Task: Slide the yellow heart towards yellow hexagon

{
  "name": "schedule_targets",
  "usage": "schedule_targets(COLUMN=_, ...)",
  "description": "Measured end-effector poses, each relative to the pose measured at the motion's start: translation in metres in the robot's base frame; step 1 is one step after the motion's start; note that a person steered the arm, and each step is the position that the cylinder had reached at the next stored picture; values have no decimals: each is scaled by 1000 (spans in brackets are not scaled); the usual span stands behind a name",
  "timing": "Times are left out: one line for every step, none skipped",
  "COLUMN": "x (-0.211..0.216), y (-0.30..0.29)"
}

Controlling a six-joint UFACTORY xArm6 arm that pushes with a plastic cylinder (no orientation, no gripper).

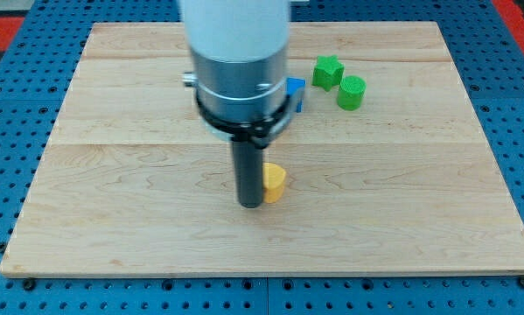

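Note:
My tip (250, 205) rests on the wooden board (113, 219) a little below its middle. A yellow block (275, 181) sits right against the rod's right side, partly hidden by it, so I cannot tell whether it is the heart or the hexagon. No second yellow block shows; the arm's wide body covers the board's upper middle.
A blue block (296, 92) peeks out from behind the arm's body at the upper middle. A green star-like block (328, 71) and a green round block (352, 93) lie to its right, near the view's top. The board lies on a blue perforated table (8, 157).

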State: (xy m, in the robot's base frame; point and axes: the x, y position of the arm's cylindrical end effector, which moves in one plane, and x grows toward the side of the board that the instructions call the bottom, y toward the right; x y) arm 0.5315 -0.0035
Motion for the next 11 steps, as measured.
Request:
schedule_targets(x=0, y=41)
schedule_targets(x=0, y=72)
schedule_targets(x=0, y=75)
schedule_targets(x=17, y=65)
schedule_targets(x=20, y=32)
schedule_targets(x=12, y=0)
schedule_targets(x=-12, y=4)
schedule_targets(x=-32, y=27)
schedule_targets(x=-45, y=63)
schedule_targets(x=-23, y=79)
schedule_targets(x=-5, y=95)
